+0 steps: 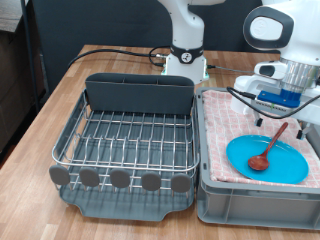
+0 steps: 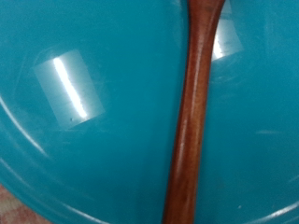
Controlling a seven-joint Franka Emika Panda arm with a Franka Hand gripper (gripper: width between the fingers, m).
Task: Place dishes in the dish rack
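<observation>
Rack (image 1: 125,140) comes first, nearest me, sitting at the counter's (image 1: 60,85) front edge toward the exterior view's left: silver wire over a dark grey tray, with the tall grey caddy (image 1: 138,92) along its far side. None of the dishes shows in it, so I would judge the loading not yet begun. Its wires stand open from above, which leaves free room to lower something in, though the caddy walls off the far side.

Just beside the rack, toward the front right corner of the counter, sits the grey bin (image 1: 255,195) lined with a pink checked towel (image 1: 225,110). The light-blue plate (image 1: 268,160) lies flat on that towel, and the wooden spoon (image 1: 267,149) rests across the plate, bowl nearer me, handle slanting away toward the back. The bin's walls rise around the plate, so anything leaving it has to go up before it goes sideways. I see a white cup at the back of the bin, partly behind the gripper.

Above the far end of the handle hangs the gripper (image 1: 287,98), low over the bin's rear part. Its camera looks straight down on the spoon's handle (image 2: 192,121) lying over the plate (image 2: 84,131), very close. The jaws themselves show in the exterior view, wide open, but I cannot tell whether they touch the handle.

Behind all this the arm's white base (image 1: 185,62) stands at the counter's back edge, cables trailing beside it.
</observation>
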